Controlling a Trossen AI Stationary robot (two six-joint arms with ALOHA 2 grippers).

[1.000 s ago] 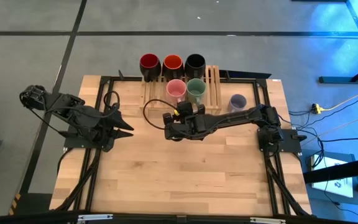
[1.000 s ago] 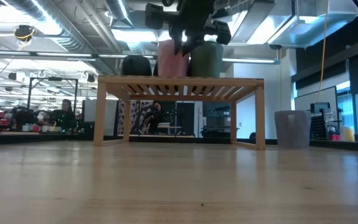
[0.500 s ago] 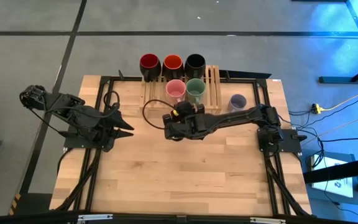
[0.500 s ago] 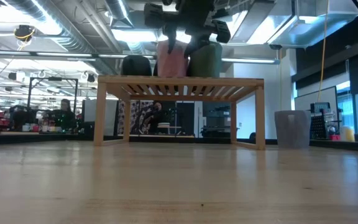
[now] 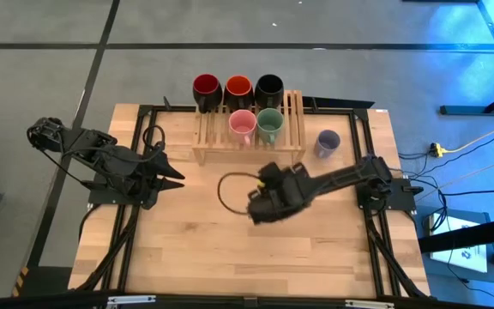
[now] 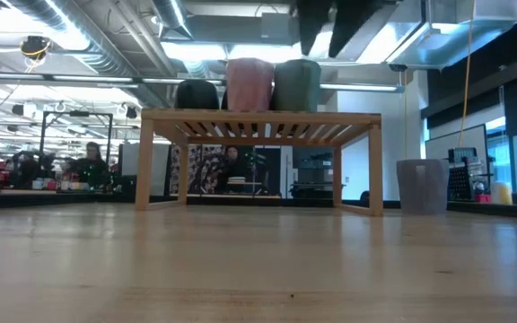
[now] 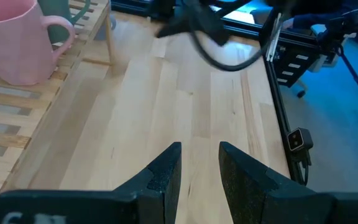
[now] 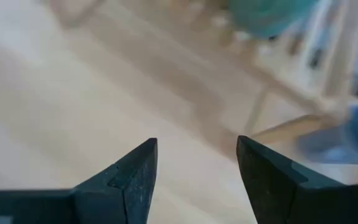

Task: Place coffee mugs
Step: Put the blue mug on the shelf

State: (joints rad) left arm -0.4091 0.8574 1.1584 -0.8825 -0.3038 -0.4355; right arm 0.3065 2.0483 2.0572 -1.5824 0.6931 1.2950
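Note:
Five coffee mugs stand upright on the slatted wooden rack (image 5: 249,151): dark red (image 5: 206,87), red-orange (image 5: 238,87) and black (image 5: 269,86) in the far row, pink (image 5: 243,123) and green (image 5: 270,122) in the near row. A lavender-blue mug (image 5: 328,141) stands on the table to the right of the rack. My right gripper (image 5: 256,210) hangs open over bare table, nearer than the rack, with nothing between its fingers (image 8: 138,171). My left gripper (image 5: 177,178) waits at the left, open by a narrow gap (image 7: 199,168), holding nothing.
Black frame rails (image 5: 256,108) run along the table's far and side edges. A cable loop (image 5: 226,190) hangs by my right wrist. Bare wooden tabletop (image 5: 230,249) lies in front of the rack.
My right gripper has opened above the pink and green mugs, then drawn back from the rack toward the table's near edge and slightly right, turning its wrist. The pink and green mugs stay standing on the rack.

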